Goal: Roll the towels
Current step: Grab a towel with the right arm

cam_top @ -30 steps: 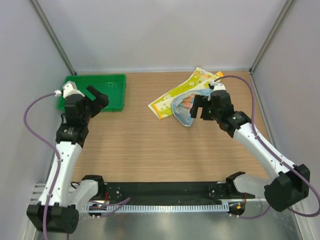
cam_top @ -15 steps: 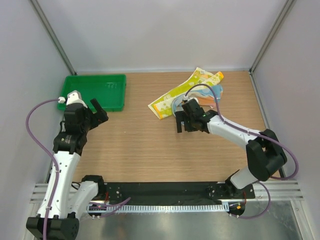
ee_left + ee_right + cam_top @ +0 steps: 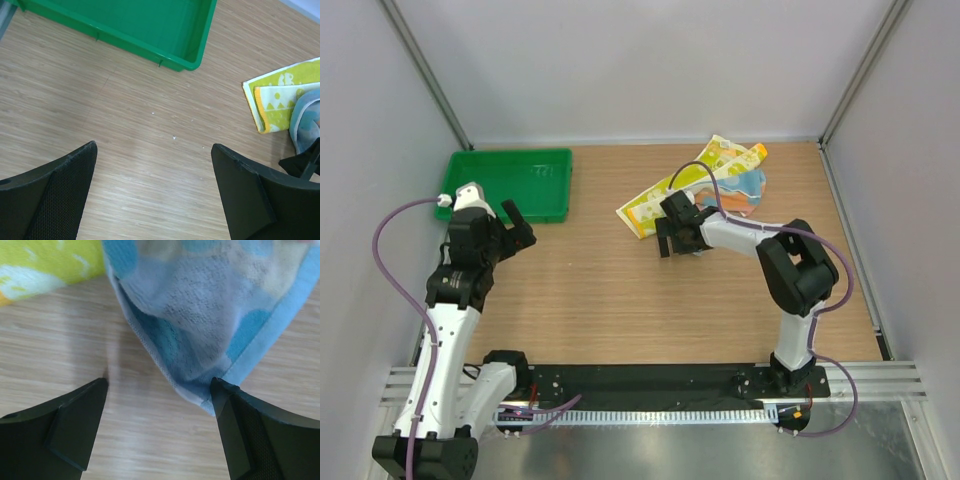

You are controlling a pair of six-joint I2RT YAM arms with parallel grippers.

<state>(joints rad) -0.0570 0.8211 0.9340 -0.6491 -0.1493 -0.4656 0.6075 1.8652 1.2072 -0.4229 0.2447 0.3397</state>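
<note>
The yellow-green towel (image 3: 655, 200) lies at a slant at the table's back right, with the light blue patterned towel (image 3: 753, 182) partly on top of it. My right gripper (image 3: 678, 243) stands open low over the blue towel's near-left end. In the right wrist view the blue towel (image 3: 200, 300) hangs down between the jaws, and its corner touches the right finger (image 3: 250, 435). The yellow-green towel (image 3: 45, 265) shows at the upper left. My left gripper (image 3: 515, 228) is open over bare wood near the tray. Its wrist view shows both towels (image 3: 280, 95) far to the right.
A green plastic tray (image 3: 510, 165) sits at the back left, its corner (image 3: 192, 62) just ahead of my left gripper. Grey walls close the table at the back and on both sides. Bare wood lies between the arms.
My right arm has swung left and down, from above the towels' middle to their near-left end. My left gripper has drawn back a little from the tray toward the near edge.
</note>
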